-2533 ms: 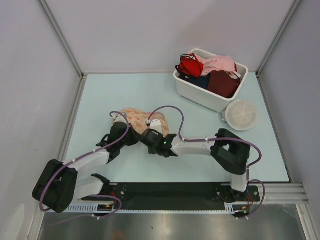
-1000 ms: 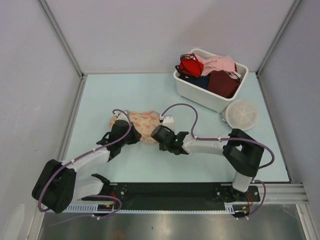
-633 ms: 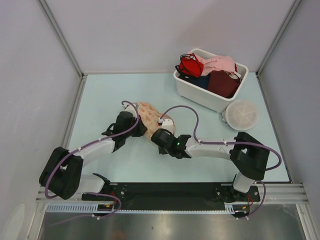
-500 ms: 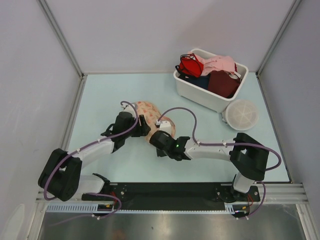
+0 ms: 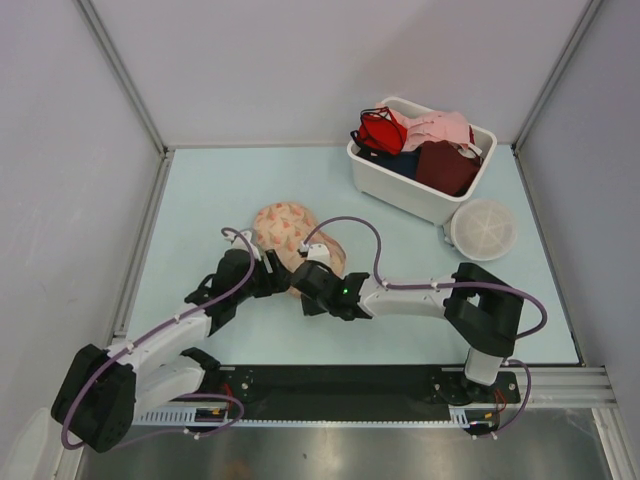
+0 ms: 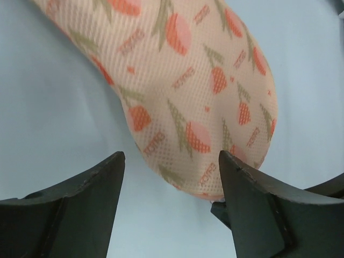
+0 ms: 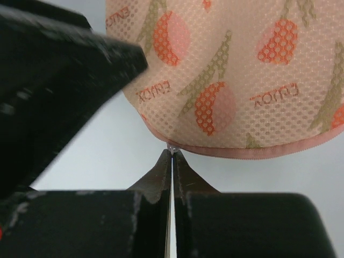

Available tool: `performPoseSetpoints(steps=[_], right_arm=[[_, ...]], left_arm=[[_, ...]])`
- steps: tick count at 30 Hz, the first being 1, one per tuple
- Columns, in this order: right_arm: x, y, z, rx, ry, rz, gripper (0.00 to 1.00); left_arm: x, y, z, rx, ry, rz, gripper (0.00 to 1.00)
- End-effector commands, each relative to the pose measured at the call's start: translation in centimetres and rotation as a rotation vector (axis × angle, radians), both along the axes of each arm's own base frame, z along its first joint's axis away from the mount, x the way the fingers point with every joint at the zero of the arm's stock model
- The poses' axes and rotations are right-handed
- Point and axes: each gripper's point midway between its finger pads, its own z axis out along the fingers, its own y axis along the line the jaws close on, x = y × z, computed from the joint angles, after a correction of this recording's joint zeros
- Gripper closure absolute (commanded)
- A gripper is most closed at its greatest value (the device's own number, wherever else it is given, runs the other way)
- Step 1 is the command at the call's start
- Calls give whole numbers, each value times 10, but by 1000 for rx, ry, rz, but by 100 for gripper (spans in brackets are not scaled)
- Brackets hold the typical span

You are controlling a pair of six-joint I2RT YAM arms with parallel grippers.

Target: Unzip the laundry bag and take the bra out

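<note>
Peach laundry bag (image 6: 204, 91) lies just ahead of left gripper (image 6: 172, 158).

laundry bag (image 6: 188, 80): fine open-mesh cloth, matt, padded look | piping (image 7: 242, 152) on its edge: smooth pink woven tape | left gripper (image 6: 172, 158), right gripper (image 7: 172, 156): black hard plastic, matt, faintly grainy | desk (image 5: 220, 190): pale blue, smooth, matt | bin (image 5: 400, 195): white plastic, smooth, slight sheen

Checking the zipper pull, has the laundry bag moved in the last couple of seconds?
Yes. The laundry bag swung its left end rightward, toward the fixed white bin.
</note>
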Motion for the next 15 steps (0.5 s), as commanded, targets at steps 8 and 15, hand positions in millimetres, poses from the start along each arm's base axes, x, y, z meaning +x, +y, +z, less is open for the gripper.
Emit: performPoseSetpoints(steps=[8,15], right_arm=[[2,37,24,93,-41,57,100],[1,39,23,87,-45,66,100]], left_arm=[[-16,-10,-11,-85,65,24,43],[-12,-12,-18,-60,90,16,82]])
